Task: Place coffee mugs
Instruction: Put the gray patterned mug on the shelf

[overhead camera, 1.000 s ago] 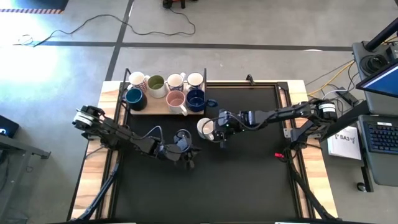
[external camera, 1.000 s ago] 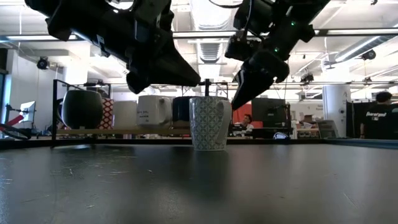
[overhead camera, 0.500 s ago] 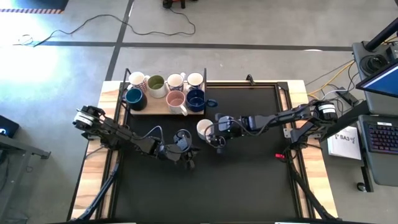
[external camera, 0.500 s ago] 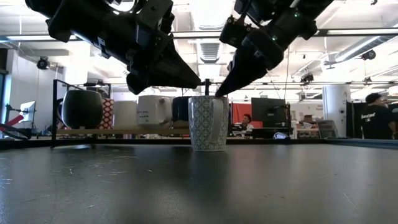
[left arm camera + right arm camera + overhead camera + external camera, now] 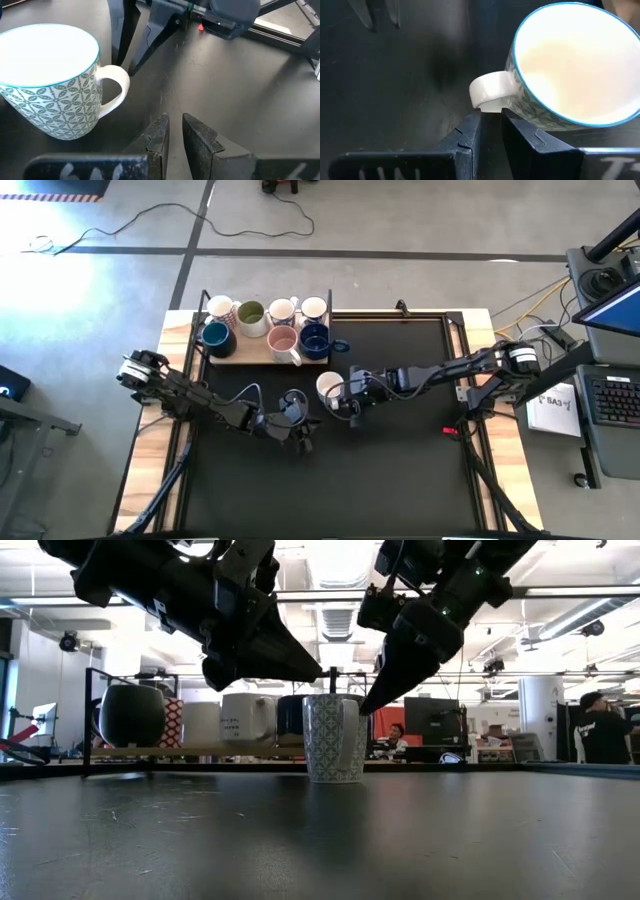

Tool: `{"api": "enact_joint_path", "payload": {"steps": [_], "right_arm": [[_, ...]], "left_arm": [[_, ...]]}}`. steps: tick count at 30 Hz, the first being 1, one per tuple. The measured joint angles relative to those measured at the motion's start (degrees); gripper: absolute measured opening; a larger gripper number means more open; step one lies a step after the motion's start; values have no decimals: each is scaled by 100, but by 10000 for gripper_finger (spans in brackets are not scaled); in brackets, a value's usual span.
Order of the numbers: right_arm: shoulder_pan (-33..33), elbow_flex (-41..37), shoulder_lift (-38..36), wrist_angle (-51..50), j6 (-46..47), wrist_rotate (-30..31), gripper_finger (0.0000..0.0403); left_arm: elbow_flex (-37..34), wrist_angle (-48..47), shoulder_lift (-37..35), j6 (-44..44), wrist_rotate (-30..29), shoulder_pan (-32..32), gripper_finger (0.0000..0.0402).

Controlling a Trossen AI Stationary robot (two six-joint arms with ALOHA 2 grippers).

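Patterned mug on mat, R gripper lining up on its handle

High view: we see the mug (image 5: 329,387) alone on the mat (image 5: 400,470), just in front of the tray (image 5: 240,357) w/ seven other mugs (image 5: 267,326); R gripper (image 5: 351,410) beside it, L gripper (image 5: 303,442) near, not touching. Low view: mug upright, both grippers above rim level. L wrist view: L fingers narrow, nothing between them, handle (image 5: 115,90) facing that way. R wrist view: R fingers narrow, tips right at the handle, contact unclear. We judge it ceramic: stiff, glazed so slippery, chips if knocked; best hold is across the handle loop or over the rim wall.
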Motion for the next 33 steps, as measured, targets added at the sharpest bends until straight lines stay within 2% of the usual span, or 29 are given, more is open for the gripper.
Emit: {"api": "enact_joint_path", "payload": {"steps": [9, 19, 27, 33], "right_arm": [[0, -8, 445, 905, -123, -3, 66], [-2, 211, 697, 1394, -166, -3, 66], [13, 234, 620, 630, 84, -16, 66], [178, 252, 309, -214, 134, -49, 66]], "left_arm": [[0, -33, 0, 2, -2, -13, 36], [0, -41, 0, 2, -57, -13, 36], [0, -203, 0, -65, -147, -39, 42], [0, -340, -2, -129, 112, -105, 85]]}}
